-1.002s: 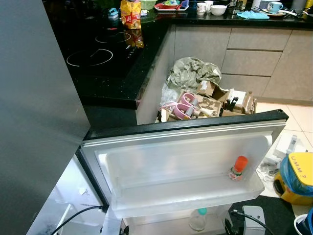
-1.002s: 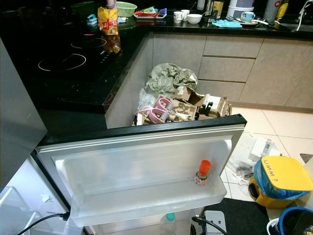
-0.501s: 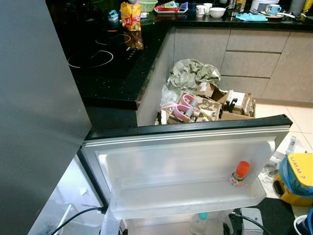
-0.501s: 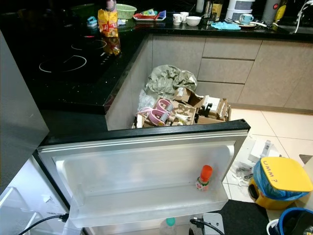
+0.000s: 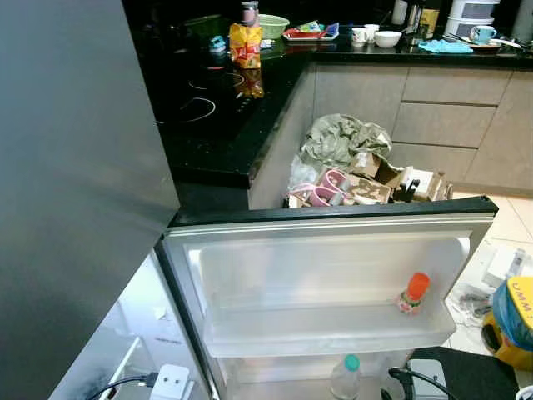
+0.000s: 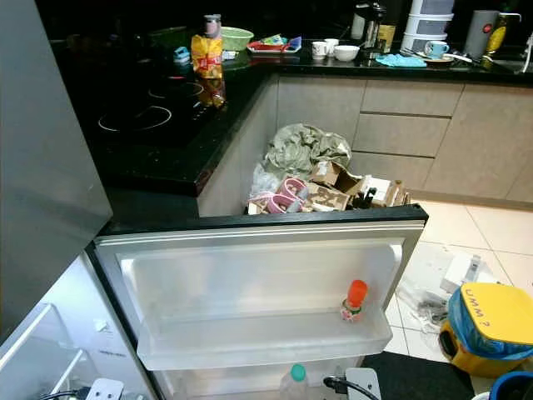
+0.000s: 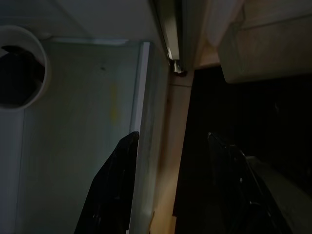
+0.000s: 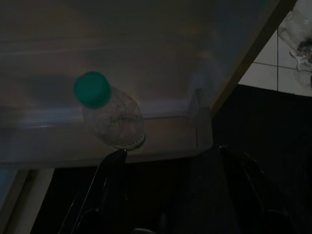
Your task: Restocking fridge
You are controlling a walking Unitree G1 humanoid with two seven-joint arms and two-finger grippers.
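The fridge door [image 5: 333,250] stands wide open in front of me, its white shelves facing up. A small bottle with an orange cap [image 5: 412,293] stands at the right end of the upper door shelf. A clear bottle with a green cap [image 5: 346,379] stands in the lower door shelf. My right gripper [image 8: 171,150] hangs open just below that green-capped bottle [image 8: 109,117], nothing between its fingers. My left gripper [image 7: 171,135] is open too, empty, beside the fridge's pale inner wall [image 7: 73,122].
A black counter with a hob [image 5: 200,108] and a yellow snack bag [image 5: 245,46] lies behind the door. Cardboard and bags [image 5: 358,167] are piled on the floor by the cabinets. A yellow bin [image 6: 491,329] stands at right. My left gripper's white housing [image 5: 171,383] and its cable show low left.
The whole picture has shifted right and down, so the camera has moved. My left gripper's white housing has come into view at lower left. The bottles and door stand as before.
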